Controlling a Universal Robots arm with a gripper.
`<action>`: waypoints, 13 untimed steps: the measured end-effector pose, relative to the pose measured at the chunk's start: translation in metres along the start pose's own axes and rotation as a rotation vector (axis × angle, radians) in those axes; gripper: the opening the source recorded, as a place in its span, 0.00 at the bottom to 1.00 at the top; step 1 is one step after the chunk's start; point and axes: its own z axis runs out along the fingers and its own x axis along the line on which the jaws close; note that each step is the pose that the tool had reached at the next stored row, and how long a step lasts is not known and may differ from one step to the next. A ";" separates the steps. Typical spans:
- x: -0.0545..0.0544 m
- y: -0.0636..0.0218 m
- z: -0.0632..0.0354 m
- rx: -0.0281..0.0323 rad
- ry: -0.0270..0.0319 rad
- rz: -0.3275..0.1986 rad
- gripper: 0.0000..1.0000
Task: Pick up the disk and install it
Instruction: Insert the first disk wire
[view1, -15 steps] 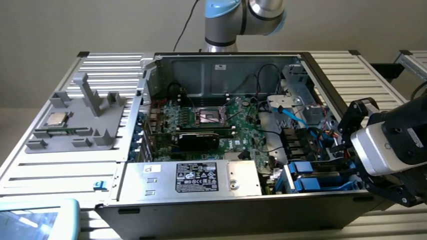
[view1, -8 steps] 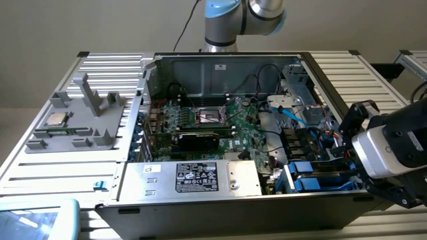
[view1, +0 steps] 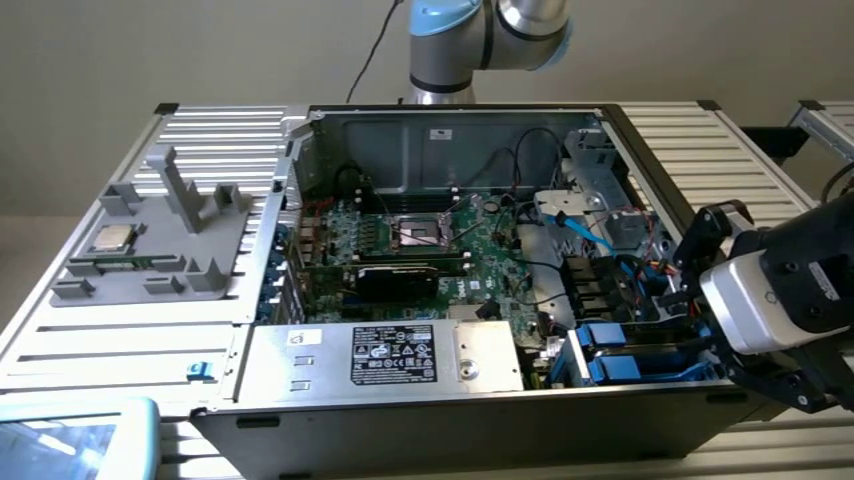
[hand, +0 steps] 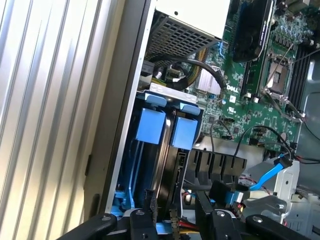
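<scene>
Exterior view, clock centred on motherboard (view1: 427, 240) inside case (view1: 467, 425): power supply (view1: 400, 355) at 6, drive bay (view1: 641, 345) at 4, disk (hand: 167, 165) on edge in it, gripper (hand: 177, 222) just beside. Fixture tray (view1: 147, 250) outside at 9, CPU chip (view1: 111, 238) on it.

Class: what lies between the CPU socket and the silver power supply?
A black card lies across the green motherboard between socket and supply, seen in the exterior view.

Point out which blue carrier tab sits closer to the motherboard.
The blue tab next to the motherboard; the other tab lies beside the case's side wall.
</scene>
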 end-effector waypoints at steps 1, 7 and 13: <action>0.000 -0.0001 0.0000 -0.0027 -0.0007 -0.004 0.44; 0.000 -0.0016 0.0001 -0.0196 -0.0132 -0.050 0.44; 0.002 -0.0056 0.0004 -0.0254 -0.0215 -0.069 0.34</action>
